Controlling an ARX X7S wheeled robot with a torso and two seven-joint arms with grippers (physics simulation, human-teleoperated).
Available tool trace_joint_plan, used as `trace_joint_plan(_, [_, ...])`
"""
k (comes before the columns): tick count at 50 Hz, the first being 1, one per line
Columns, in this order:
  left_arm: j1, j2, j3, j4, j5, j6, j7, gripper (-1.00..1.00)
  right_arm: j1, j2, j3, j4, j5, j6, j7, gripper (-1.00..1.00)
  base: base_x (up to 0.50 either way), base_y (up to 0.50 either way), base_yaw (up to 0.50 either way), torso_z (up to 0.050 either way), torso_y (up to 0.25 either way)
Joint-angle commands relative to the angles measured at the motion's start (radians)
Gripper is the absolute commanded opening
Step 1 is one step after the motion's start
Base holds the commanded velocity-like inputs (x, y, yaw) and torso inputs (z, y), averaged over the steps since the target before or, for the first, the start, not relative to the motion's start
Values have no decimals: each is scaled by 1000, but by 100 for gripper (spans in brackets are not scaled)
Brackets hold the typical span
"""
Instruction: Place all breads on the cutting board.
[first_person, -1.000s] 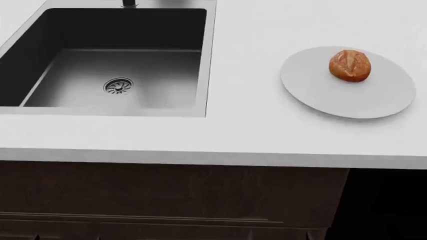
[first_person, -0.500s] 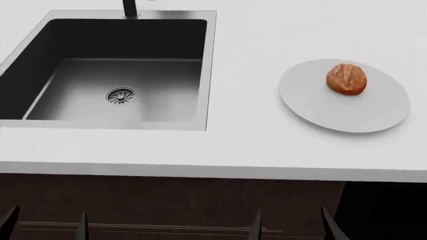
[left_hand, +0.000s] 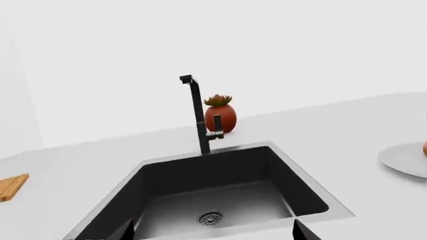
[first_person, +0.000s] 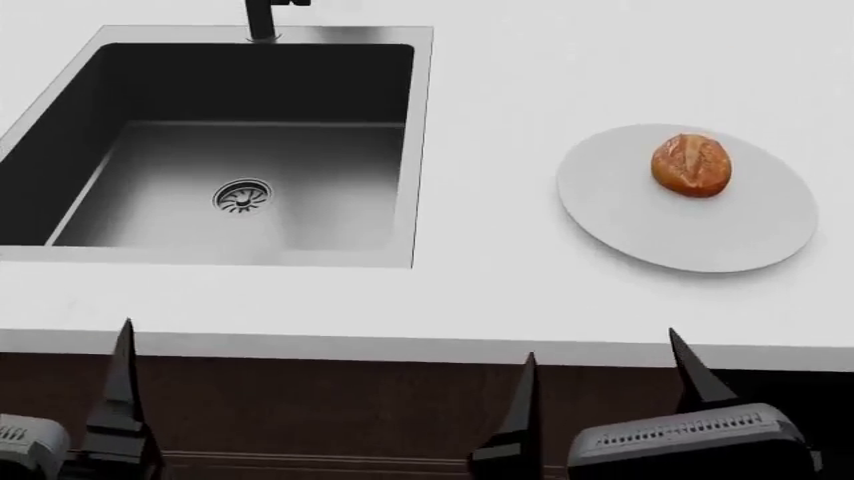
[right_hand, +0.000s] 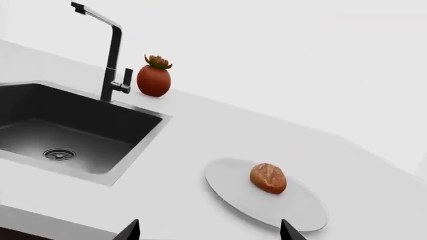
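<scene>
From my remote seat I see a white countertop (first_person: 507, 270) with a dark rectangular sink basin (first_person: 227, 150) set into it on the left of the head view, a round metal drain (first_person: 242, 195) in its floor. To the right of the sink lies a plain white round plate (first_person: 667, 235), and on its far half sits a dark reddish-brown crusty roll (first_person: 691, 165) — the only bread I can find in any view.

Both grippers hang low at the near edge of the counter, in front of the dark cabinet face. My right gripper (first_person: 603, 390) shows two black pointed fingertips spread well apart, holding nothing; it is near the plate's side of the counter but not touching plate or roll. My left gripper (left_hand: 213, 231) is also released, as its wrist view shows two fingertips wide apart at the near rim of the sink, nothing between them.

Behind the sink stands a tall black angular faucet (left_hand: 198, 115), and just beside it a red-orange round pot with a small succulent (left_hand: 219, 114). At the edge of the left wrist view, well away from the sink, a corner of a light-brown wooden cutting board (left_hand: 11, 186) pokes in — nothing shows on that corner. The right wrist view shows the roll (right_hand: 268, 178) resting on the plate (right_hand: 240, 195).
</scene>
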Motion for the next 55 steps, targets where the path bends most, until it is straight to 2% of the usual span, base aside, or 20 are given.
trace_joint_plan(1, [-137, -5, -11, 57, -13, -186, 39, 100, 85, 17, 25, -71, -40, 127, -27, 100, 0, 0, 0, 48, 86])
trace_joint_plan(4, [-145, -7, -16, 58, -19, -189, 41, 100, 106, 22, 23, -84, -47, 168, -26, 100, 0, -439, 0, 48, 89])
trace_joint_plan(8, [-124, -1, -24, 34, -27, -156, 40, 100, 95, 25, 23, -83, -50, 162, -21, 100, 0, -500, 0, 47, 88])
trace_joint_plan(55, [-134, -24, -18, 65, -52, -188, 15, 100, 100, 65, -13, -133, -82, 160, 4, 100, 31, -500, 0, 47, 88])
